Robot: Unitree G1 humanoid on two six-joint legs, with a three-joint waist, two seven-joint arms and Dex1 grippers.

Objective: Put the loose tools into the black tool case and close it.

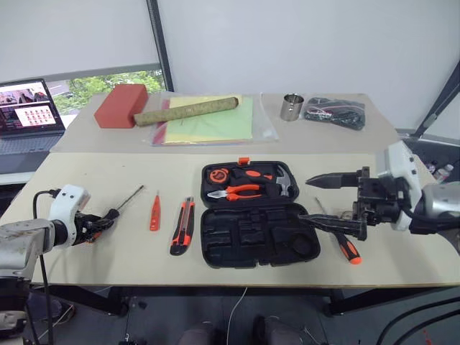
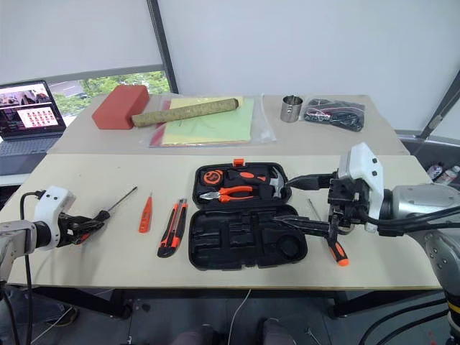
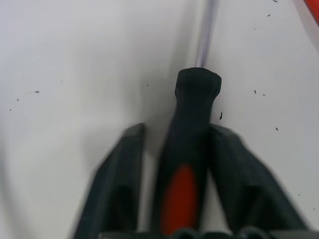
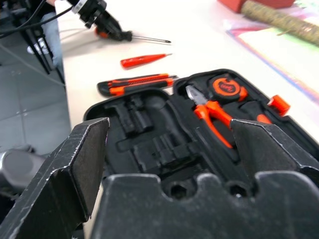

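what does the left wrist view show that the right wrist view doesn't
Left wrist view: up close, the left gripper has its fingers on either side of the black-and-orange screwdriver handle, with the steel shaft running away over the table.

Right wrist view: the open black tool case with pliers and tape measure in it, the utility knife, the orange tester screwdriver, and the right gripper open.

Both: that screwdriver, the left gripper at it, and the table.

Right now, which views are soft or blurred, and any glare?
Left wrist view: left gripper fingers blurred, screwdriver handle soft. Right wrist view: right gripper fingers sharp up close, black tool case no sharper, roll at the far edge soft. Head views: even light, no strong glare on the table.
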